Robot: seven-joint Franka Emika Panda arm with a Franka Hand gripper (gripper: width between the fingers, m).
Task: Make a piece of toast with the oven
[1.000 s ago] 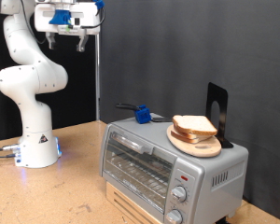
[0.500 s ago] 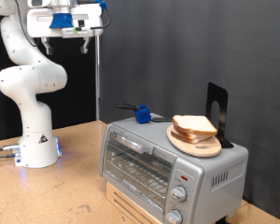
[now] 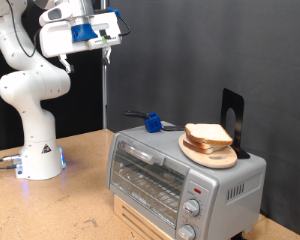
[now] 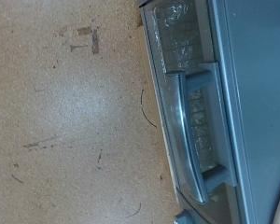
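Observation:
The silver oven (image 3: 180, 178) stands at the exterior view's lower right. Its glass door is closed, and a wire rack shows behind the glass. The wrist view looks down on that door and its bar handle (image 4: 183, 131). My gripper (image 3: 87, 55) hangs high at the exterior view's upper left, far above and to the left of the oven. It is open and holds nothing. Its fingers do not show in the wrist view. No single piece of toast is in view. Stacked bread slices (image 3: 207, 134) rest on a round wooden plate (image 3: 212, 157) on the oven's top.
A small blue object (image 3: 150, 122) and a black upright stand (image 3: 232, 118) sit on the oven top behind the plate. Two round knobs (image 3: 193, 208) are on the oven's front right. The wooden tabletop (image 4: 65, 112) spreads in front of the oven. The arm's white base (image 3: 38, 160) stands at the left.
The hand has swung toward the exterior view's right and tilted, staying high above the table. The oven, bread and plate have not moved.

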